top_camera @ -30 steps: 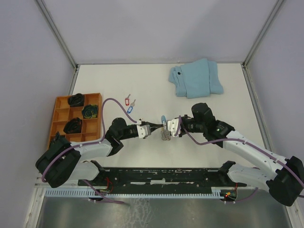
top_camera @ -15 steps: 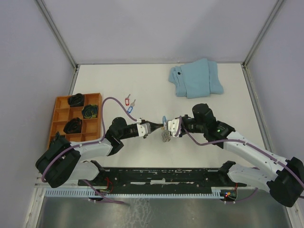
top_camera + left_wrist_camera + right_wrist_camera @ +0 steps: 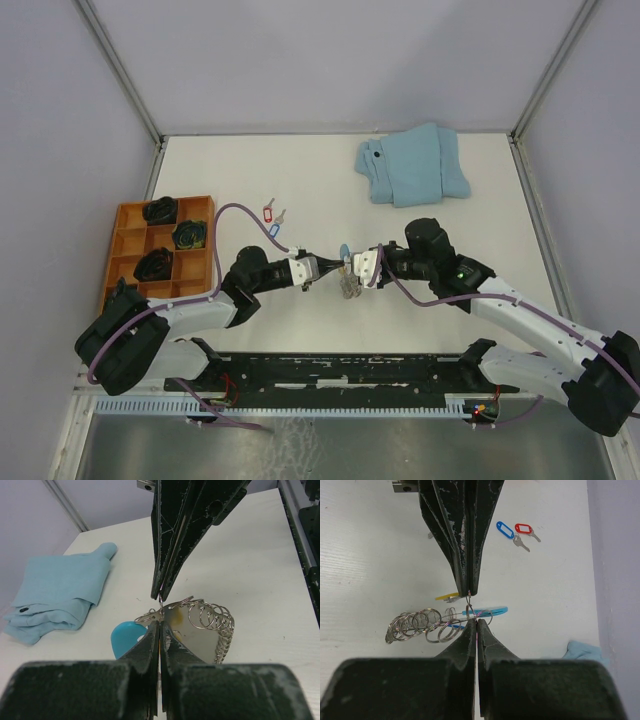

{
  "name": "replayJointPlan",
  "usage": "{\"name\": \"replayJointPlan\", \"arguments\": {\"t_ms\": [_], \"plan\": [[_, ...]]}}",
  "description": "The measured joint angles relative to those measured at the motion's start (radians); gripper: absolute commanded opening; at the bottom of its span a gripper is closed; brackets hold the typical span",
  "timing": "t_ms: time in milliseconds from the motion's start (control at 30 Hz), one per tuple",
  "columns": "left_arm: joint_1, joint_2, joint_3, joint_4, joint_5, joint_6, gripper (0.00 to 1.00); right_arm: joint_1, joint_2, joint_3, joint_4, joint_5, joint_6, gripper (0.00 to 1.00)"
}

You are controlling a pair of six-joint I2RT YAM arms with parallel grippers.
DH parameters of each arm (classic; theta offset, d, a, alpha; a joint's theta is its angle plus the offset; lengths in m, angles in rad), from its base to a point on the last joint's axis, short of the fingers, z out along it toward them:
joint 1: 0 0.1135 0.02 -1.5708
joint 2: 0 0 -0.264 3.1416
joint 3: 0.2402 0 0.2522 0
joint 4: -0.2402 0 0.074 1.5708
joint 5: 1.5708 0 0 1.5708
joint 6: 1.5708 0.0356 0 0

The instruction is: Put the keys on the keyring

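The keyring (image 3: pixel 347 283) hangs between my two grippers at the table's middle, a bundle of silver rings (image 3: pixel 420 622) on a wire with a bright blue plastic piece (image 3: pixel 125 636). My right gripper (image 3: pixel 476 621) is shut on the keyring's wire. My left gripper (image 3: pixel 160 622) is shut tip to tip against it, holding a key with a yellow tag (image 3: pixel 447 596) and its small ring. In the top view the left gripper (image 3: pixel 333 265) and the right gripper (image 3: pixel 352 266) nearly touch. A red-tagged key (image 3: pixel 267 210) and a blue-tagged key (image 3: pixel 273 229) lie loose on the table behind the left arm.
A folded light-blue cloth (image 3: pixel 412 165) lies at the back right. An orange compartment tray (image 3: pixel 133 240) holding dark items stands at the left edge. A metal frame borders the table.
The left gripper has stayed in place near the right gripper; the keyring still hangs between them. The loose keys have not moved.
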Motion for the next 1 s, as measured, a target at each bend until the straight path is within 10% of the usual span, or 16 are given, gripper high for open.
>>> {"name": "replayJointPlan", "arguments": {"t_ms": [1000], "plan": [[0.000,-0.002,0.010,-0.012,-0.014,-0.080,0.03,0.000,-0.003,-0.002,0.000,0.003,0.000,0.01]]}}
